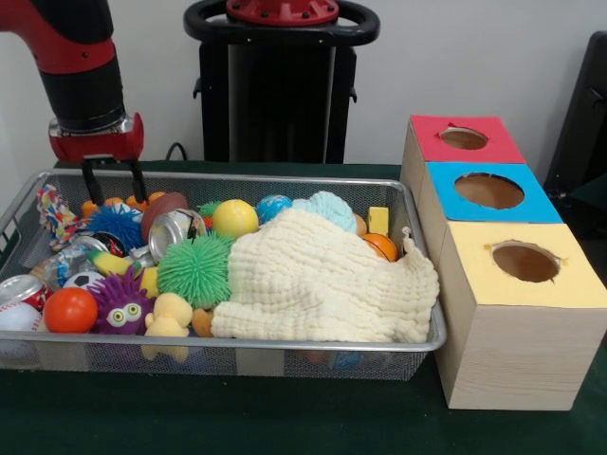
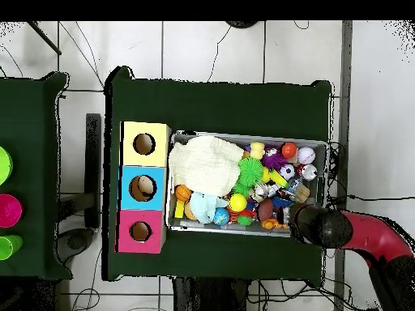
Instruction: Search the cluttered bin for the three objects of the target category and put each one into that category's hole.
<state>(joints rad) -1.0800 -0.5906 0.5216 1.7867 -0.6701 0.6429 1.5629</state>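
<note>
I see the gripper [image 1: 113, 180], fingers spread and empty, above the bin's [image 1: 432, 327] far corner; cloth [image 1: 318, 280] covers toys.

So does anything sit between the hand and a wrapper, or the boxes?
Nothing blocks the open hand from the one visible wrapper among toys. A cream cloth covers the half of the tray toward the boxes, possibly hiding other wrappers.

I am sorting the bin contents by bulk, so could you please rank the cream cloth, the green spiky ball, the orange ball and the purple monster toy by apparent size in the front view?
1. Cream waffle-weave cloth
2. Green spiky rubber ball
3. Purple fuzzy monster toy
4. Smooth orange ball
</note>
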